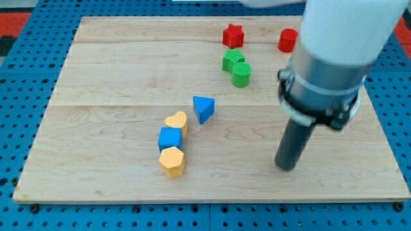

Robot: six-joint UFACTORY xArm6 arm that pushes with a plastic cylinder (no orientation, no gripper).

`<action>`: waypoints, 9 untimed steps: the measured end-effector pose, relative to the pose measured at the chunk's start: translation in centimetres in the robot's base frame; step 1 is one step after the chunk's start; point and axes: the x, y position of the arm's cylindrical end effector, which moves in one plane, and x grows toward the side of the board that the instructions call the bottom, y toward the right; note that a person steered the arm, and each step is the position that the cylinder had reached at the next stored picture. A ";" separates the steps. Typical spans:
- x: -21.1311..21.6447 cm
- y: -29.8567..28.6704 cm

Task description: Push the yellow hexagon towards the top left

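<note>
The yellow hexagon (172,161) lies on the wooden board (115,70) at the view's lower middle-left. A blue cube (170,138) touches its top side, and a yellow heart (176,121) sits just above that. My tip (286,167) rests on the board far to the hexagon's right, at about the same height in the view, well apart from every block. The arm's big grey body rises from it towards the view's top right.
A blue triangle (203,108) lies up and right of the heart. A green block (233,61) and a green cylinder (241,75) sit near the top middle. A red star (233,35) and a red cylinder (288,40) lie near the top edge.
</note>
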 end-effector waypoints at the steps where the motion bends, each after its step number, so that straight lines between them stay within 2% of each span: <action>1: 0.9 -8.7; 2: 0.3 -19.2; 3: -0.3 -24.1; 5: 0.1 -18.4; 6: -3.8 -20.2; 7: -9.2 -26.2; 8: -12.2 -25.4; 9: -16.5 -27.9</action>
